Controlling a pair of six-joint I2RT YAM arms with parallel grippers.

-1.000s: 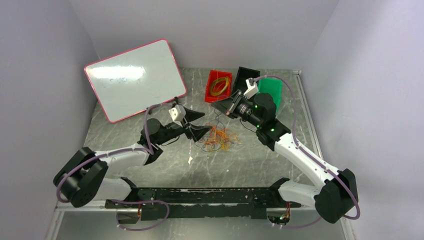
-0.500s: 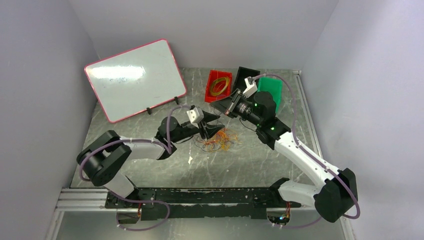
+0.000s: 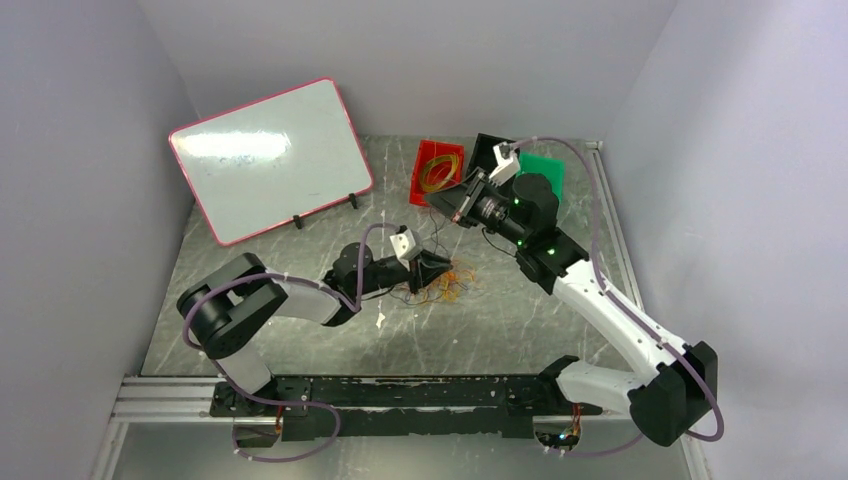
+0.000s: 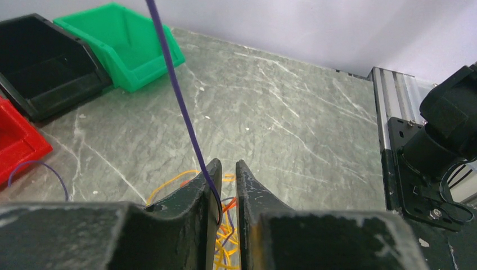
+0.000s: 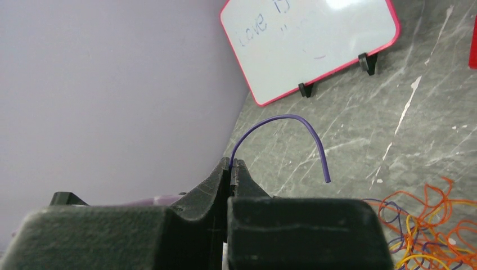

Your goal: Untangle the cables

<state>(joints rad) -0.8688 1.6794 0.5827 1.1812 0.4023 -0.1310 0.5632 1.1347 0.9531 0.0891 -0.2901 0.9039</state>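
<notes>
The cables lie as a small tangle of yellow, orange and dark loops on the grey marble table; the right wrist view shows the tangle at its bottom right. My left gripper sits low on the tangle's left side. Its jaws stand open by a narrow gap. A purple cable runs down into that gap along the left finger, with yellow and orange strands below. My right gripper is raised behind the tangle. It is shut on the purple cable, whose free end arcs over.
A red bin holding yellow loops, a black bin and a green bin stand at the back. A pink-framed whiteboard leans at the back left. Lilac walls enclose the table. A metal rail borders one edge.
My left gripper has slid right onto the tangle and its jaws have closed to a narrow gap. The right gripper has risen slightly toward the bins, still holding the purple cable.
</notes>
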